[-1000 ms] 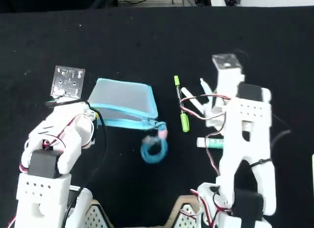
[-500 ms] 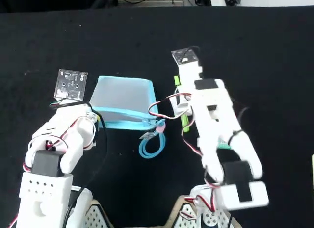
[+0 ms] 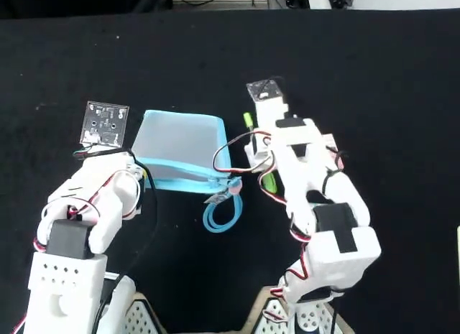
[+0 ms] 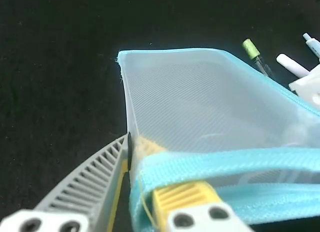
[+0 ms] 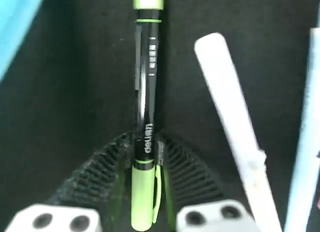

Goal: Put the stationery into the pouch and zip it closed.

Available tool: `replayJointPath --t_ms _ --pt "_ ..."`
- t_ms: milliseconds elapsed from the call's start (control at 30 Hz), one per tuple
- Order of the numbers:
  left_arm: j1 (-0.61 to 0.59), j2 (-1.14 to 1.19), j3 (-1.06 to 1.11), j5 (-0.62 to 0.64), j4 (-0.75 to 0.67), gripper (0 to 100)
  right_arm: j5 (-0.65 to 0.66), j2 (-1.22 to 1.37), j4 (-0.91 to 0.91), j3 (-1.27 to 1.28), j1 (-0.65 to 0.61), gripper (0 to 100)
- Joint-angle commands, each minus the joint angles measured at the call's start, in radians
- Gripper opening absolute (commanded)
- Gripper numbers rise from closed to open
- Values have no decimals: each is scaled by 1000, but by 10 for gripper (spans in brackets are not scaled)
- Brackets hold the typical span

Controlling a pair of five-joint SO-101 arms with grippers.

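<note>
A translucent pouch (image 3: pixel 183 149) with a light-blue zip edge lies left of centre, and its blue strap loop (image 3: pixel 218 216) trails toward the front. My left gripper (image 3: pixel 138 174) is shut on the pouch's (image 4: pixel 200 102) near-left corner, with the fabric pinched between the fingers of the left gripper (image 4: pixel 134 152). The black pen with green ends (image 3: pixel 249 121) lies just right of the pouch. My right gripper (image 3: pixel 260 161) is over it. Up close, my right gripper (image 5: pixel 144 139) is shut on the green pen's (image 5: pixel 146 92) barrel.
A white pen (image 5: pixel 230 107) and a pale blue pen (image 5: pixel 305 142) lie beside the green one on the side away from the pouch. The black cloth is bare at the back and far right. The right arm's body (image 3: pixel 323 226) covers the table right of centre.
The right arm swung left from over the other pens to the green pen and its fingers now sit on it. The strap loop shifted slightly. The left arm held still.
</note>
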Motion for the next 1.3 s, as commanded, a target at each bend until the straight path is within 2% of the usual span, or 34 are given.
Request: replayJointPath --t_ms 0,167,267,433,567,767,933,1067,1167,1267 --pt "-2 -6 -10 12 -21 30 -8 -154 100 -51 37 10" --pt "-2 -6 -10 12 -21 30 -2 -444 318 -48 140 10" --pt "-2 -6 -10 12 -21 30 9 -590 414 -47 295 11" --pt "-2 -6 -10 12 -21 30 186 -688 477 35 612 11" --pt "-2 -6 -18 12 -20 30 334 -680 407 196 806 11" --pt "-2 -6 -18 12 -17 30 456 -656 124 430 1019 11" --pt "-2 -6 -19 12 -17 30 571 -618 124 506 1091 22" --pt "-2 -6 -19 12 -17 30 580 -588 186 456 1103 158" --pt "-2 -6 -19 12 -17 30 577 -576 259 380 1089 191" --pt "-2 -6 -19 12 -20 30 559 -572 393 234 1016 191"
